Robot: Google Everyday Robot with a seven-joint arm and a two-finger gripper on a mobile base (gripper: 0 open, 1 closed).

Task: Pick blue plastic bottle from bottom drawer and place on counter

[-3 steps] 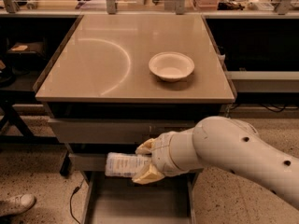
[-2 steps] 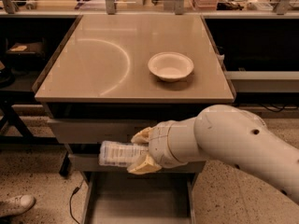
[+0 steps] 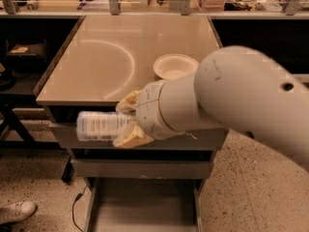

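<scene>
Camera view: claw (image 3: 124, 123) clasps bottle (image 3: 100, 125) near counter (image 3: 96, 62) edge, bowl (image 3: 175, 66) beyond.

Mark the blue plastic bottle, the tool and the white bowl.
blue plastic bottle (image 3: 99, 125), camera view, on its label.
tool (image 3: 120, 124), camera view, between fingertips gripping the bottle, before the counter (image 3: 96, 42).
white bowl (image 3: 175, 67), camera view, its middle.

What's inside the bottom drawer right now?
Only bare grey floor shows in the bottom drawer. Its rear lies hidden under the drawer above, and its front runs off frame. The pincer holds the blue plastic bottle well above it.
</scene>
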